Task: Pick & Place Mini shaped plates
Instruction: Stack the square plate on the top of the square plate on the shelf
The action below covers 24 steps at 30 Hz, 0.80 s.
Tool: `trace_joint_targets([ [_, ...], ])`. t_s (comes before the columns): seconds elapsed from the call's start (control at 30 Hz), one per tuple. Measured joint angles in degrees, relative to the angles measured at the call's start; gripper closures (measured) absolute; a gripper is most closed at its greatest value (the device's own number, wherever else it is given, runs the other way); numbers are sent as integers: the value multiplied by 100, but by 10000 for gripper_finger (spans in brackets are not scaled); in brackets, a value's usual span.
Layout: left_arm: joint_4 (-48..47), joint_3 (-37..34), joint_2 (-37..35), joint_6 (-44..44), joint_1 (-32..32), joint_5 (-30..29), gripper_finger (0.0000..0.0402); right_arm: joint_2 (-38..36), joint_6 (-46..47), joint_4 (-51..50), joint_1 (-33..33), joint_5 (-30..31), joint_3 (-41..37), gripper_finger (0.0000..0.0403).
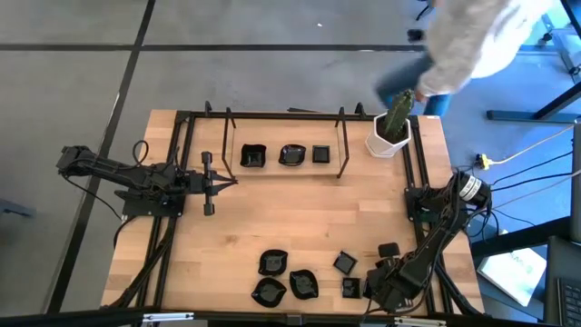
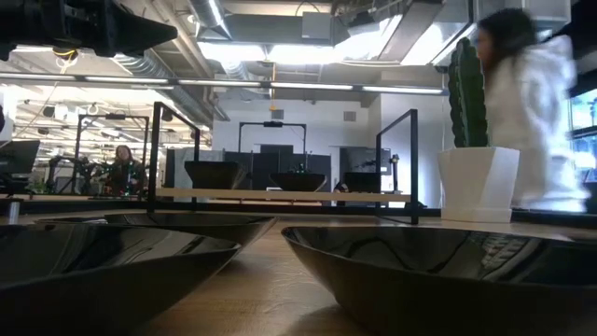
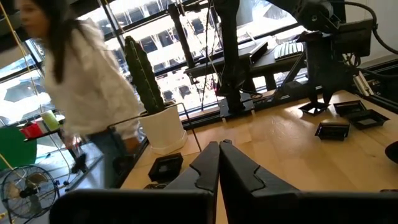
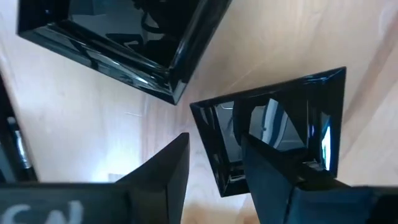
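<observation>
While spread, right gripper (image 4: 214, 171) straddles square plate (image 4: 273, 124) rim | left gripper (image 3: 219, 163) pressed together

Wooden table (image 1: 300, 218), black mini shaped plates (image 1: 273, 263) scattered, rack (image 1: 285, 171), potted cactus (image 1: 393, 127)

The worktop (image 1: 300, 218) lies bare between the raised rack (image 1: 284, 145) and the black plates (image 1: 304, 277) clustered opposite it. The rack's upright posts flank its three plates. The cactus pot (image 1: 390, 136) stands just beside the rack, blocking that corner.
</observation>
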Motion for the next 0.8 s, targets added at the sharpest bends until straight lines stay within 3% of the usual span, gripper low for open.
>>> trace_joint_targets([
  [0.43,0,0,0,7,0,0,396,2,152,-148,-2,-28,2,391],
  [0.7,0,0,-2,3,0,1,394,7,367,-647,-2,-104,164,380],
  [0.8,0,0,0,3,0,0,395,7,243,-914,0,120,330,389],
])
